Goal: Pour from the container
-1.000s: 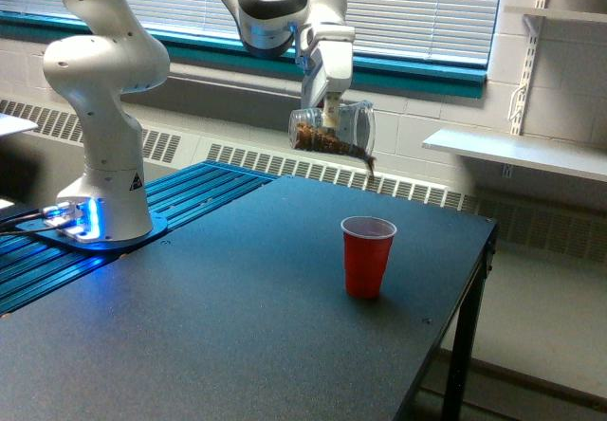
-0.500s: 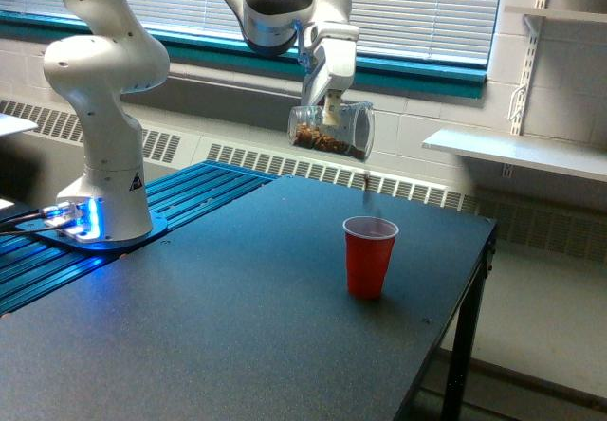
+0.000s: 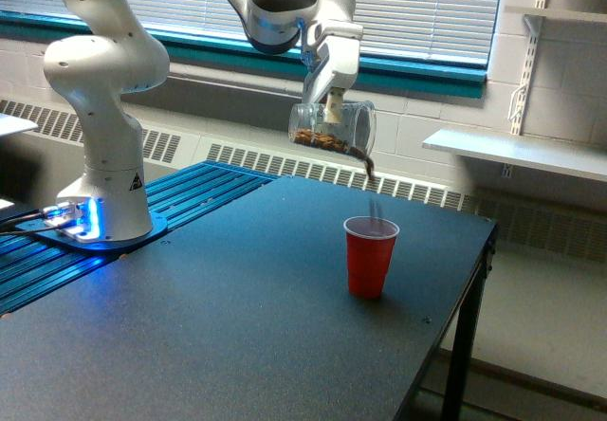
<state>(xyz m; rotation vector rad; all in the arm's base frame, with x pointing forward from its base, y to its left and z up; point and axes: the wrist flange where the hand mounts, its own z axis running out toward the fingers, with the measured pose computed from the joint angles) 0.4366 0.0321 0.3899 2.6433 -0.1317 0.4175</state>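
Stood broad and dark, the tabletop (image 3: pixel 190 326), with the white arm (image 3: pixel 104 108) reaching from its base at the exterior view's left so as to hang the load high over the red cup (image 3: pixel 370 257). Held up there on its side, the container (image 3: pixel 332 129), clamped in the pincer (image 3: pixel 330 108), mouth tipped toward the exterior view's right and down, presumably so the brown contents would slide out. Fell from the lip toward the cup's open rim, a thin brown stream (image 3: pixel 369 167)
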